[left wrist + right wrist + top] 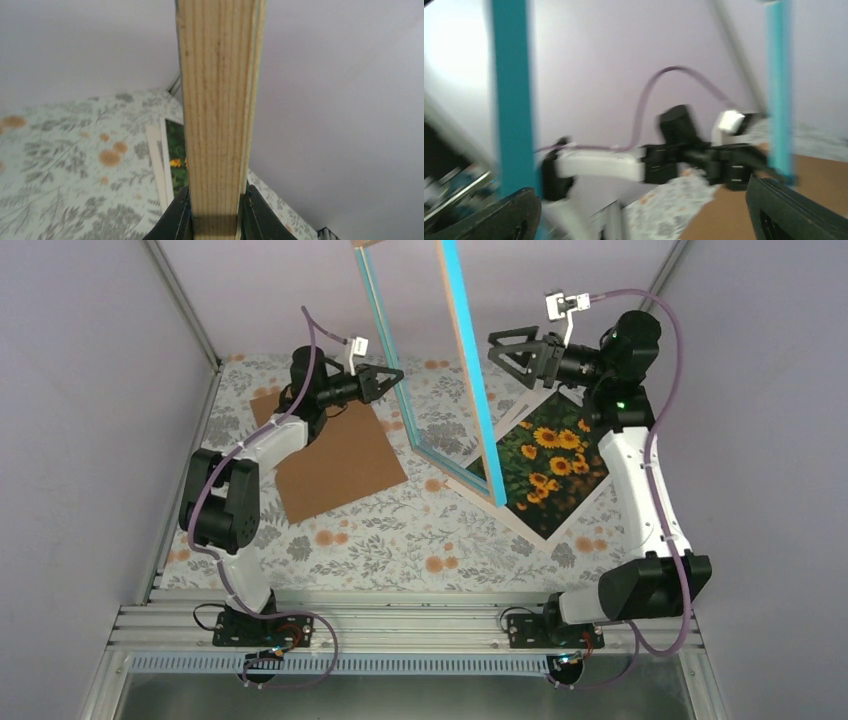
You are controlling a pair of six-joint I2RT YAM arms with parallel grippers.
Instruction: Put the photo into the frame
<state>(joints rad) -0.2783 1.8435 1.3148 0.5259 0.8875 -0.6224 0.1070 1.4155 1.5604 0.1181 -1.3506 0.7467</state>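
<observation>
Floral-cloth table (400, 540): thin teal-and-wood rectangular picture frame (470, 360) upright, left gripper (395, 375) clamped on its left rail, right gripper (505, 358) gaping clear of it, orange-flower photo print (550, 465) flat face-up alongside; I'd lower the frame slowly, pinch firm.

Soft even light; top view sharp; right wrist view motion-blurred, frame (513, 90) smeared.

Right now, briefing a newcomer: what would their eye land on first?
A thin teal-blue picture frame stands upright at centre, its left edge pinched by the left gripper, while the right gripper gapes open beside its right edge. At its foot, a rectangular orange-flower photo lies face up on the floral cloth, right of a plain brown board.
</observation>
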